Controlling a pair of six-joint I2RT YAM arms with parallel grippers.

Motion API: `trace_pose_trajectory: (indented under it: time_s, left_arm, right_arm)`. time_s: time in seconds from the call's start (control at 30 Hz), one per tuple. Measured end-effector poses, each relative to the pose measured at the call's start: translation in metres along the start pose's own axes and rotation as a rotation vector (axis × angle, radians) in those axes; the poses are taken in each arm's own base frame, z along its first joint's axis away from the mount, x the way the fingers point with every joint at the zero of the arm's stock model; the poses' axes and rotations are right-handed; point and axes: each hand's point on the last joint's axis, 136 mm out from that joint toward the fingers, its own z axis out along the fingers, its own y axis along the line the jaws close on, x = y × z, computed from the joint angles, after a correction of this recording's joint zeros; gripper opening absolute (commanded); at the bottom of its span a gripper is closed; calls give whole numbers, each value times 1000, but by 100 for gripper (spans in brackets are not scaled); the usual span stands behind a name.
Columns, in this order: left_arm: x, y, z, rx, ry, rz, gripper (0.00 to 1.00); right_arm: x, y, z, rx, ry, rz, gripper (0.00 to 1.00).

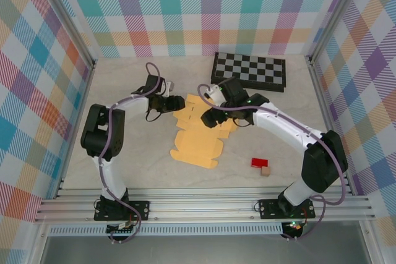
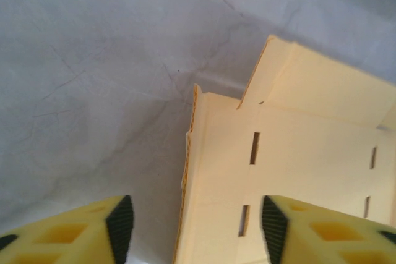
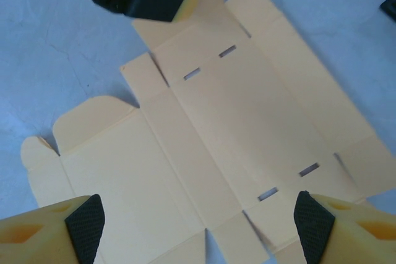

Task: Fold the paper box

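The paper box [image 1: 197,146] lay mostly flat on the table [image 1: 124,165], a thin, light, floppy sheet (likely to slide). At its far end the left gripper [image 2: 195,227], jaws apart, straddled a raised flap edge, probably the best hold. The right gripper [image 3: 198,230] hovered wide open, empty.

paper box [image 1: 198,137]: plain yellow-orange
checkerboard [image 1: 249,70]: black-and-white squares
walls [image 1: 185,4]: pastel plaid
right block [image 1: 258,162]: red
nearer block [image 1: 265,171]: tan
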Motion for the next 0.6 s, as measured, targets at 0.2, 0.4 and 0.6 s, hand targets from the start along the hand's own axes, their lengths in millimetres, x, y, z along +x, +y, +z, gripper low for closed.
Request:
trace_pose_trajectory:
  time_s: [0.2, 0.4, 0.6]
  left_arm:
    - [9, -2, 10, -52, 43, 90, 0]
    - [7, -30, -34, -67, -73, 221, 0]
    - [-15, -81, -135, 16, -405, 376, 0]
  right_arm:
    - [-12, -19, -11, -17, -42, -33, 68]
    - [-35, -38, -30, -51, -117, -151, 62]
    - [-49, -49, -44, -121, -142, -366, 48]
